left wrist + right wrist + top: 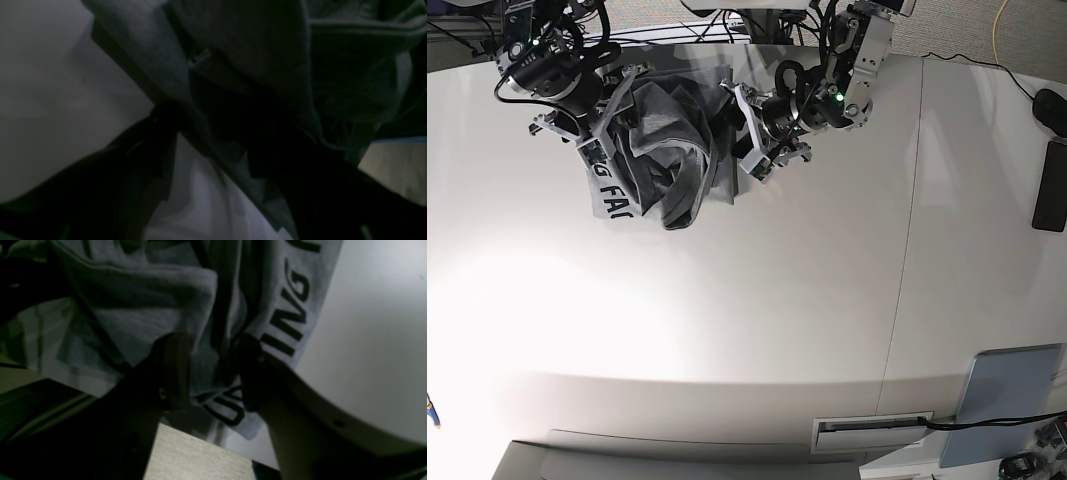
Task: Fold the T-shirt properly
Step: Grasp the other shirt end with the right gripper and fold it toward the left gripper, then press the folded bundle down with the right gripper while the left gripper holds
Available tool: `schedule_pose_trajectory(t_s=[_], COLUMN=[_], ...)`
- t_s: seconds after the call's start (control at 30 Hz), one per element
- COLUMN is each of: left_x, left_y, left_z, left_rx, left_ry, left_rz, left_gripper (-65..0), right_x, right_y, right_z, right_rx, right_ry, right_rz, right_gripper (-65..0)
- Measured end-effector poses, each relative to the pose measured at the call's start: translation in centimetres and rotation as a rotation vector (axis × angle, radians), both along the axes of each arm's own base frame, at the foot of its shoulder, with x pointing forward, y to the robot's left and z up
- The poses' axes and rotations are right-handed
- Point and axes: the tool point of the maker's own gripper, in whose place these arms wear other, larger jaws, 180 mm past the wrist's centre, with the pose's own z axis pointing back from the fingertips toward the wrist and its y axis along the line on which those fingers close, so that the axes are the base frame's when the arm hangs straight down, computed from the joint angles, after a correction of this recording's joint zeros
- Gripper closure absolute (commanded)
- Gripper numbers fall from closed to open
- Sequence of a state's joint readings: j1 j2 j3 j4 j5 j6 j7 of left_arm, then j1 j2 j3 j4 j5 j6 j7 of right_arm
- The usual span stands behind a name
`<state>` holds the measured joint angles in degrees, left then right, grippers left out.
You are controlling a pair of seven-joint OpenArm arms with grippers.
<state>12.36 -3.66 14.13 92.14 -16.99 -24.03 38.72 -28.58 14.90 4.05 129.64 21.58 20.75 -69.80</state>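
Your T-shirt (662, 160) is bunched in a crumpled heap at the far edge of the white table (727, 330), hanging between the two arms, not flat. Long axis of the heap runs roughly from the far table edge toward the camera, drooping to a rounded low point near the table surface. Lettered side faces out on the base view's left; black block letters (607, 190) run down that edge.

Your right gripper (208, 370) is part open around the T-shirt, not closed on it: in the right wrist view grey cloth with lettering fills the gap between both fingers (173, 370).

Your left gripper (752, 135) sits at the T-shirt's other side, jaws about half open in the base view. In the left wrist view the dark cloth (253, 66) hangs across the fingers; no fabric is gripped.

Other things, relative to the T-shirt: black cables (727, 25) just behind it past the table edge; a dark flat device (1051, 198) and a black mouse (1052, 108) well apart at the base view's right side; a grey-blue pad (1012, 405) well apart, at the near corner.
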Motion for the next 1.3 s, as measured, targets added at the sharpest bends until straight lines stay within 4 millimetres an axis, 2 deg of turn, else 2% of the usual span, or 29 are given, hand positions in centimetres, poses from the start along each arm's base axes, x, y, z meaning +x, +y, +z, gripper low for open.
schedule_pose_trajectory(t_s=[0.03, 0.07, 0.2, 0.23, 0.43, 0.7, 0.8, 1.07, 1.2, 1.3], left_x=[0.0, 0.0, 0.0, 0.0, 0.0, 0.0, 0.0, 0.0, 0.0, 0.0], left_y=[0.0, 0.0, 0.0, 0.0, 0.0, 0.0, 0.0, 0.0, 0.0, 0.0], left_z=[0.0, 0.0, 0.0, 0.0, 0.0, 0.0, 0.0, 0.0, 0.0, 0.1], left_rx=[0.0, 0.0, 0.0, 0.0, 0.0, 0.0, 0.0, 0.0, 0.0, 0.002], left_ry=[0.0, 0.0, 0.0, 0.0, 0.0, 0.0, 0.0, 0.0, 0.0, -0.001], left_rz=[0.0, 0.0, 0.0, 0.0, 0.0, 0.0, 0.0, 0.0, 0.0, -0.002], left_gripper=[-33.5, -33.5, -33.5, -33.5, -33.5, -33.5, -33.5, -33.5, -33.5, -33.5], right_x=[-0.1, -0.2, -0.2, -0.3, 0.0, -1.8, -2.6, -3.3, -3.3, -3.3], right_y=[0.0, 0.2, 0.2, 0.3, 1.1, 6.9, 7.6, 9.0, 9.0, 9.1], right_z=[-0.2, -0.3, -0.4, -0.4, -0.1, 2.7, 2.8, 3.8, 3.8, 3.8], right_rx=[0.0, 0.002, 0.01, 0.01, 0.03, 0.286, 0.319, 0.387, 0.388, 0.39], right_ry=[0.006, 0.011, 0.017, 0.016, -0.013, -0.027, 0.0, -0.022, -0.019, -0.02], right_rz=[0.001, 0.004, 0.005, 0.016, 0.069, 0.3, 0.343, 0.431, 0.433, 0.436], right_gripper=[-23.6, -20.6, -2.4, 0.0, 0.0, 0.0, 0.0, -0.3, -15.1, -18.9])
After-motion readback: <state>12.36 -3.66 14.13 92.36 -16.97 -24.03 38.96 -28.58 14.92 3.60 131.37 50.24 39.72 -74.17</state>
